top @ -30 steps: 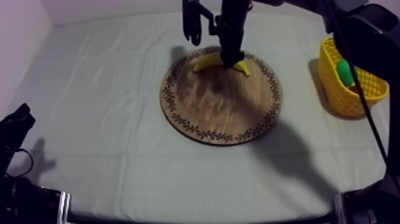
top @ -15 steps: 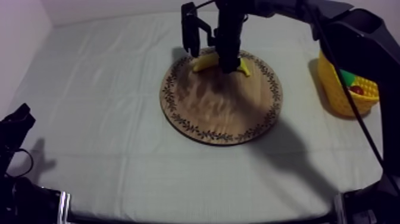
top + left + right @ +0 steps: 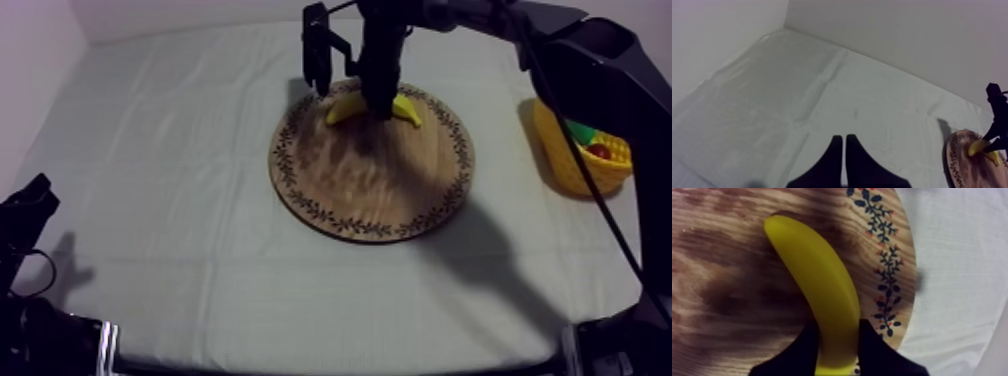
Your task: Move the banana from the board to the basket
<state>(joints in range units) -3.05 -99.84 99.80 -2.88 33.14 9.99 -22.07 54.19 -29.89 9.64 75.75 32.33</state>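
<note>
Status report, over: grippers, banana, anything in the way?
Right gripper shut on banana, at wooden board's far rim. Left gripper shut, resting low. Nothing between board and yellow basket.

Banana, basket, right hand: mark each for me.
banana (image 3: 817, 273), right wrist view, middle of its yellow body.
basket (image 3: 558, 160), top view, yellow outer wall.
right hand (image 3: 838, 330), right wrist view, midway between its fingertips, closed round the banana.

surface (image 3: 170, 210): grey-white cloth lay flat, faint fold lines ran across it | small red fruit (image 3: 599, 151): sat at the surface's right side, just beside a green toy fruit (image 3: 578, 130), kind unclear | pale wall (image 3: 180, 15): stood along the far edge, met a side wall (image 3: 722, 30) at the corner
</note>
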